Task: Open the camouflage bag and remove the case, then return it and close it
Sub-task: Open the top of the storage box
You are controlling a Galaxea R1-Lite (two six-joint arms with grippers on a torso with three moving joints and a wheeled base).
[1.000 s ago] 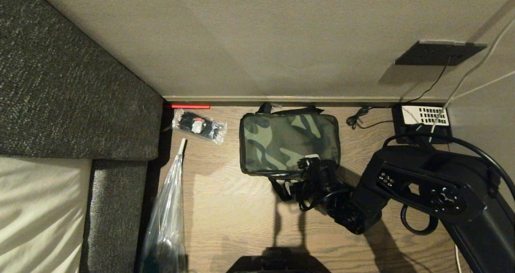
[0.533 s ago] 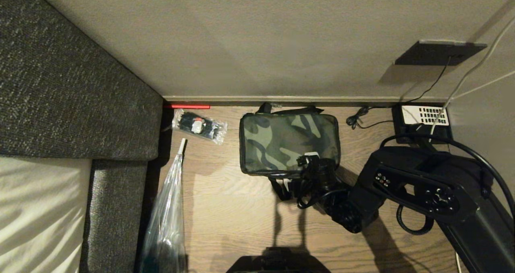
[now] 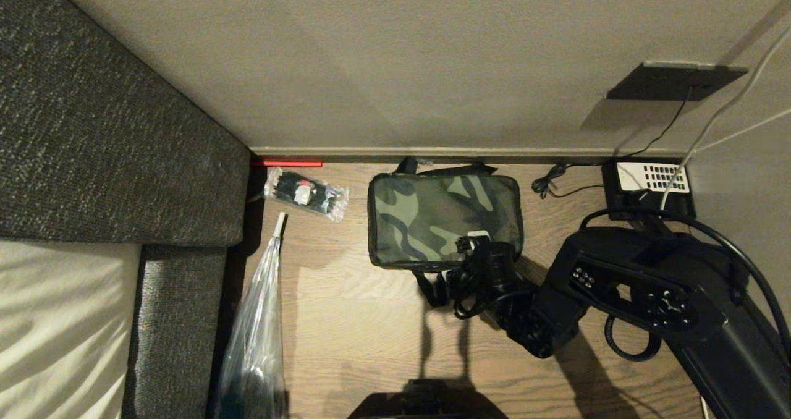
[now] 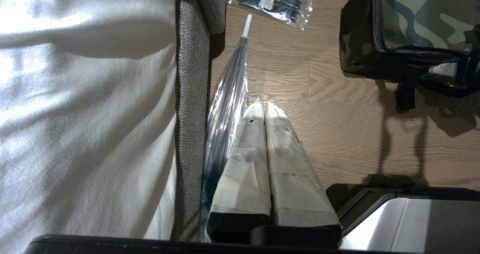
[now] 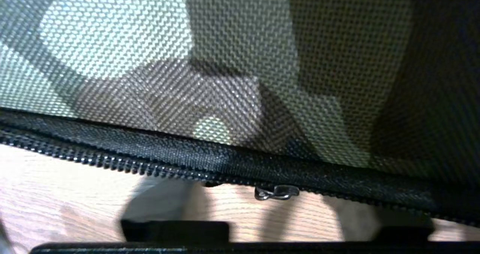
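Note:
The camouflage bag (image 3: 432, 215) lies on the wood floor against the wall with its lid down. My right gripper (image 3: 474, 246) hangs over the bag's near right corner. In the right wrist view the camouflage bag (image 5: 225, 59) fills the picture with its black zipper (image 5: 150, 153) running across. The small metal zipper pull (image 5: 276, 192) sits between the spread, pale fingers of my right gripper (image 5: 272, 201), which is open. The left gripper (image 4: 261, 106) is parked high beside the sofa, shut and empty. The case is hidden.
A clear packet with black contents (image 3: 306, 193) lies left of the bag. A folded clear umbrella (image 3: 259, 320) leans along the grey sofa (image 3: 111, 159). A black phone with white keys (image 3: 649, 181) and cables (image 3: 550, 184) sit at the right by the wall.
My right forearm has shifted slightly left and the gripper has settled a touch closer onto the bag's near corner. The bag has not moved.

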